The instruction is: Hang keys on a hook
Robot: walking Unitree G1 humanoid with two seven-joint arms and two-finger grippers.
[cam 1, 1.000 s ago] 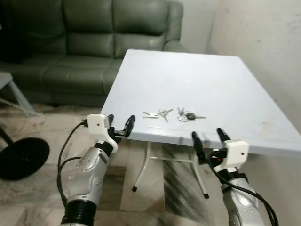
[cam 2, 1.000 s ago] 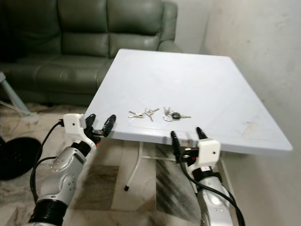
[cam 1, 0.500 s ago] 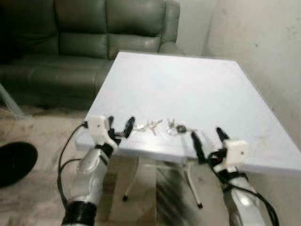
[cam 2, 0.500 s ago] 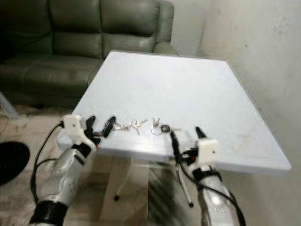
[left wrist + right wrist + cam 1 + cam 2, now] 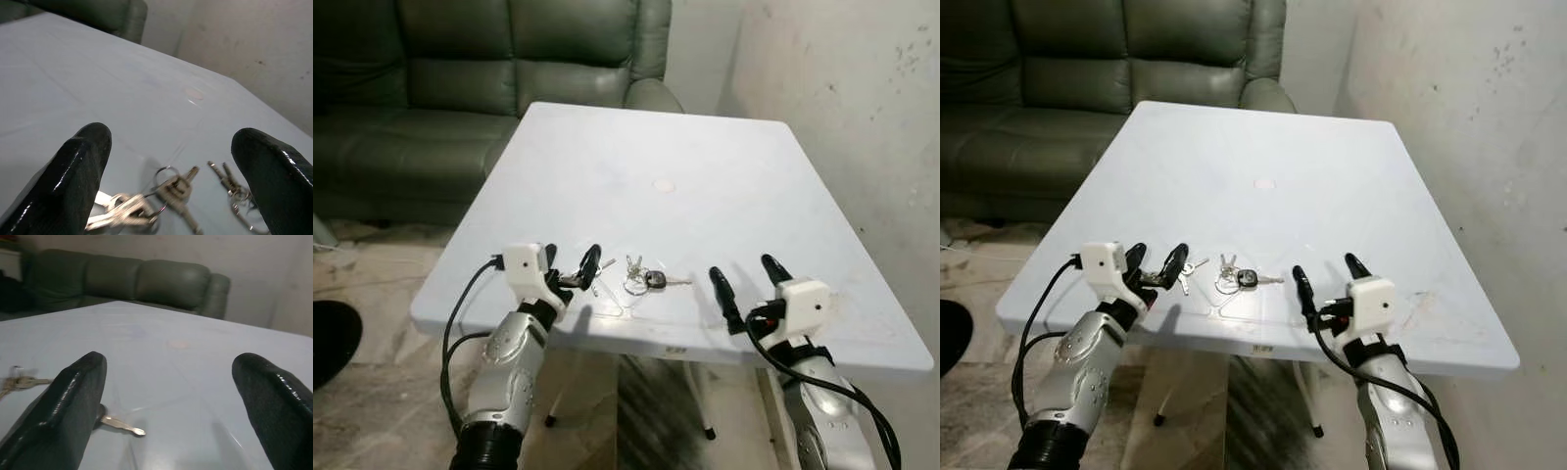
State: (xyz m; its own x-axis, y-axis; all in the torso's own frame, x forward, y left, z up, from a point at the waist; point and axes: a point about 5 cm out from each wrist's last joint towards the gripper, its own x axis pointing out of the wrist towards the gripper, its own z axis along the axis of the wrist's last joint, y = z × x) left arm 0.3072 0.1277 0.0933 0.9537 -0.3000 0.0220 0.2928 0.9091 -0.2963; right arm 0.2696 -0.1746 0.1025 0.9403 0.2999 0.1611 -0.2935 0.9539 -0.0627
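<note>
Two bunches of silver keys lie near the front edge of a white table (image 5: 705, 147). One bunch, with a black-headed key (image 5: 647, 280), sits between my two grippers. The other key bunch (image 5: 599, 275) lies just beyond my left gripper (image 5: 571, 262), which hovers open over the table; the left wrist view has these keys (image 5: 134, 208) between its black fingers (image 5: 83, 161). My right gripper (image 5: 744, 274) is open above the table to the right of the keys, and a single key blade (image 5: 120, 423) lies by its finger.
A dark green sofa (image 5: 509, 59) stands behind the table. A stained white wall (image 5: 842, 98) runs along the right. A small round mark (image 5: 663, 184) is on the tabletop. A black round base (image 5: 323, 338) lies on the floor at the left.
The camera has come forward and the table is closer. Both open grippers, earlier in front of the table's edge, now hover over the tabletop beside the keys.
</note>
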